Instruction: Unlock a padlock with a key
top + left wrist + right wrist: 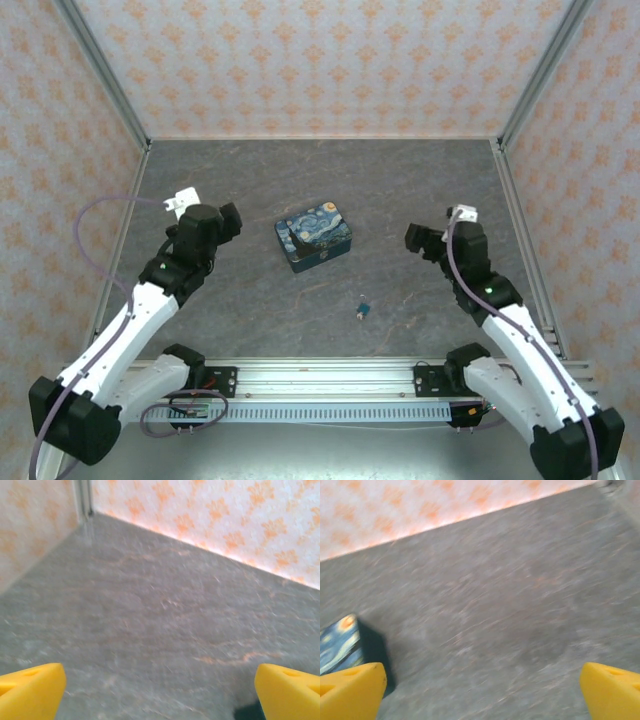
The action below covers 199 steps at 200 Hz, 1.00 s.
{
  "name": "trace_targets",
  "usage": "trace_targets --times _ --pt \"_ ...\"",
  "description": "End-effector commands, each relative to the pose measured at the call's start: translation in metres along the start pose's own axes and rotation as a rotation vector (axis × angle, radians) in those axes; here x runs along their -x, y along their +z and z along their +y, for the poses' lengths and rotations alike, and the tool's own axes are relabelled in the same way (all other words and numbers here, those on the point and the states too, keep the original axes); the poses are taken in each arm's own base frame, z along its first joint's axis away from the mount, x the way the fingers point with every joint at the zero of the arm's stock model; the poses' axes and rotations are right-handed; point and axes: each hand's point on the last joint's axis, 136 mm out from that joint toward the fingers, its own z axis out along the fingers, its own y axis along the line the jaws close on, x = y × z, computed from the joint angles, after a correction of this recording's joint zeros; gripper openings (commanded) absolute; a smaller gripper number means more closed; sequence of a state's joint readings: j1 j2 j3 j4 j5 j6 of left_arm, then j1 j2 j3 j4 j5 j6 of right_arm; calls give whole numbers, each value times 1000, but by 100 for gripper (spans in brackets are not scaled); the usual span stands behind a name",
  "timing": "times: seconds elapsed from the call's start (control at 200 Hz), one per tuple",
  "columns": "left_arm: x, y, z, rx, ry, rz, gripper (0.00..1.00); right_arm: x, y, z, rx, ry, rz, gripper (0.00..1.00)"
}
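Note:
The tiny teal-blue padlock [364, 309] lies on the grey table, near the front and a little right of the middle. A pale speck just below it may be the key [359, 317], too small to make out. My left gripper [232, 222] hangs left of the painted tin, well away from the padlock. Its yellow fingers [31, 690] stand wide apart with bare table between them. My right gripper [413, 240] hangs at the right, above and beyond the padlock. Its yellow fingers [350, 692] are also wide apart and hold nothing.
A blue-and-yellow swirly painted tin [313, 238] stands in the middle of the table between the two arms; its corner [337, 642] shows at the left of the right wrist view. Patterned walls close the table [400, 190] on three sides.

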<state>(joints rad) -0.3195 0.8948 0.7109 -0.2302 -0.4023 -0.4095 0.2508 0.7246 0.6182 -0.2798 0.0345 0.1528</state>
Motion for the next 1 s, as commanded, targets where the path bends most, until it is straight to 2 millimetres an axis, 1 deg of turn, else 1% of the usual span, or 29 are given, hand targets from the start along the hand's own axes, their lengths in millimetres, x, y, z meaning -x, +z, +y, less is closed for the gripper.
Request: trace_targets --times 0.0,0.17,0.285,0.44,0.586,0.596,0.626,0.666,0.781,0.861,0.896,0.951,0.956,0.991 --pt "24 2 18 96 78 -183 98 14 5 -33 -128 -31 -124 99" --pt "6 18 30 158 157 -143 100 9 29 -57 -166 1 -208 99" --pt "-7 31 36 168 172 -133 100 1 47 -66 -159 30 -246 99" --pt "-22 46 43 167 178 -110 100 -11 67 -75 -166 9 -267 99" --pt "-38 60 45 144 169 -108 100 -23 87 -73 -136 -41 -252 99" --pt "-39 61 45 142 169 -106 100 -21 87 -72 -130 -44 -259 99" --pt "-42 64 45 136 170 -107 100 -27 94 -71 -123 -59 -239 99" --pt "-44 69 45 132 172 -112 100 -29 100 -69 -112 -66 -233 99" --pt "-53 83 42 123 214 -112 100 -36 118 -66 -87 -86 -201 99" --pt "-58 94 41 123 245 -121 100 -48 132 -69 -96 -87 -171 99" --pt "-60 99 40 113 252 -122 100 -46 136 -68 -87 -87 -186 99" --pt "-64 106 41 95 241 -119 100 -48 142 -68 -95 -98 -132 99" --pt "-64 107 41 94 240 -117 100 -46 142 -67 -95 -98 -134 99" --pt "-70 113 43 81 229 -103 100 -50 148 -70 -118 -95 -79 99"
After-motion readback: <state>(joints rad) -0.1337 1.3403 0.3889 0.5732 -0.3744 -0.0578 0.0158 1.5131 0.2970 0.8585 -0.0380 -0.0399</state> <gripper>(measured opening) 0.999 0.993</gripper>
